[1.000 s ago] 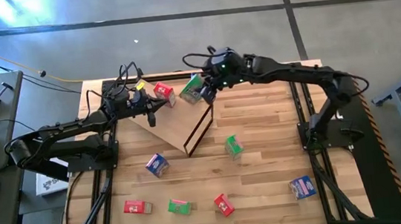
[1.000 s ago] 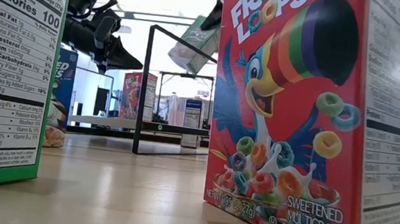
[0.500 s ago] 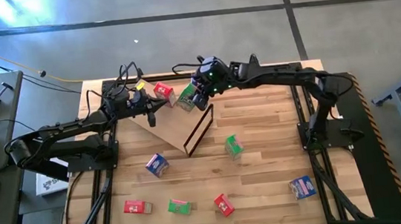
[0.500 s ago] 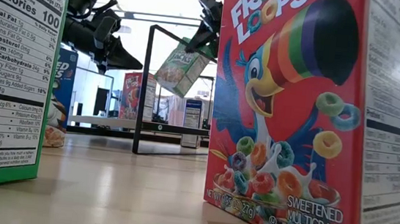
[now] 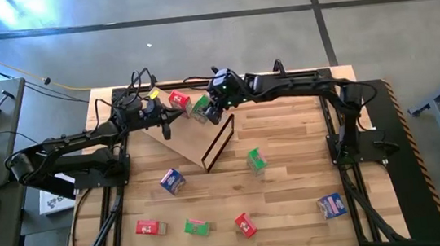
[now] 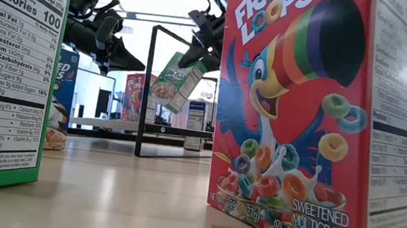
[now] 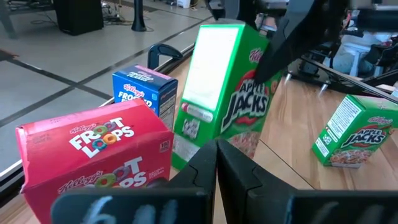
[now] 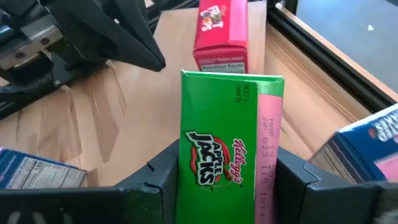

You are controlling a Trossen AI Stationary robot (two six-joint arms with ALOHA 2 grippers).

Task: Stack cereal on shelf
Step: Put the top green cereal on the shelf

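Note:
My right gripper (image 5: 212, 103) is part open around a green Apple Jacks cereal box (image 5: 200, 107), held above the far end of the tan shelf panel (image 5: 182, 139), which has a dark metal frame (image 5: 219, 143) at its right end. A red Froot Loops box (image 5: 179, 100) stands on the panel just left of the green box; it also shows in the right wrist view (image 8: 221, 31). My left gripper (image 5: 163, 119) is shut and empty, raised over the panel's left part. It also shows in the low view (image 6: 116, 49). My right gripper pinches the green box between its two fingers (image 8: 160, 174), on two opposite sides at the end nearest the wrist (image 8: 217, 186). The fingers slant down from the table's right. The box hangs tilted below them (image 6: 175, 81), clear of the shelf.
Loose boxes lie on the striped tabletop: blue (image 5: 171, 180), green (image 5: 256, 160), red (image 5: 151, 227), green (image 5: 196, 226), red (image 5: 245, 224), blue (image 5: 332, 204). A blue box (image 7: 144, 87) stands beyond the red one. Two boxes stand close before the low camera (image 6: 315, 117).
My right gripper has carried the green box toward the table's left and down, over the shelf panel toward the red box. The box has tipped back toward upright and stays clear of the panel.

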